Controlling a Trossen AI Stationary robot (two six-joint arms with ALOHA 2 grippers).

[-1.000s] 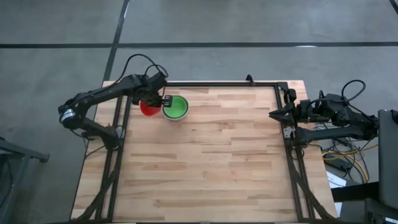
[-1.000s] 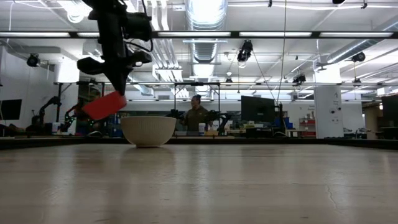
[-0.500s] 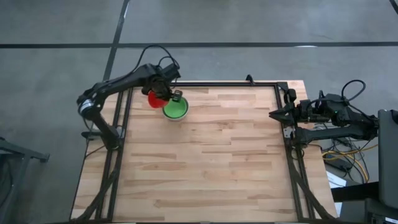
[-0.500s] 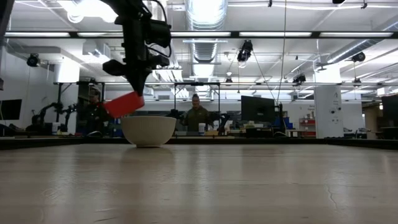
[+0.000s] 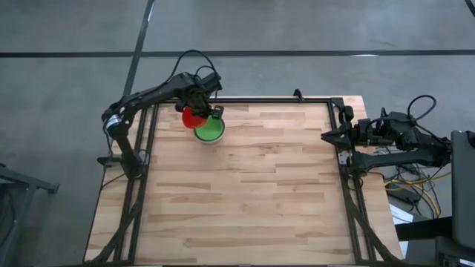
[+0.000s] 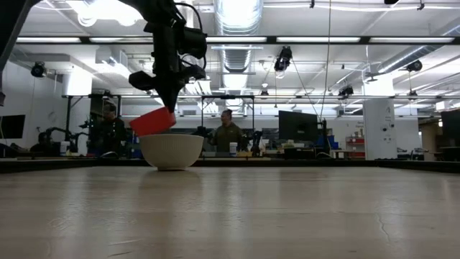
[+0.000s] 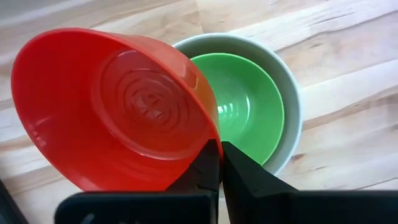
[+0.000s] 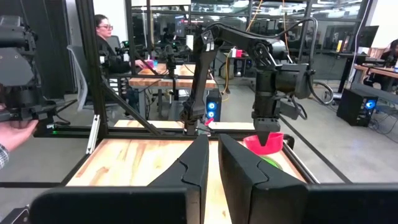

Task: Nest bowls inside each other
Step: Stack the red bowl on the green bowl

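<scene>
A pale white-grey bowl (image 5: 211, 140) rests by its base on the far left part of the table, with a green bowl (image 5: 210, 128) nested inside it. My left gripper (image 5: 202, 112) hangs just above this stack's left rim, shut on a red bowl (image 5: 192, 117). In the left wrist view the red bowl (image 7: 118, 106) partly covers the green bowl (image 7: 245, 106) and the white-grey rim (image 7: 292, 102). My right gripper (image 5: 325, 136) waits shut at the table's right edge, pointing level, with nothing in it. My left gripper pinches the red bowl's rim (image 7: 208, 127) on the side nearest the green bowl, one finger on the inner wall and one on the outer. The fingers come from above, pointing down. The bowl (image 6: 152, 122) hangs tilted below them, clear of the table, over the white-grey bowl's left rim.
A black metal frame (image 5: 260, 100) runs along the table's far, left and right edges. The wooden top (image 5: 245, 193) stretches bare from the bowls toward the near and right edges. People sit at desks in the room beyond the table.
My left gripper has carried the red bowl toward the table's right and far edges, from beside the white-grey bowl to over its left rim. It has stayed shut, and the bowl has stayed tilted and clear of the table.
</scene>
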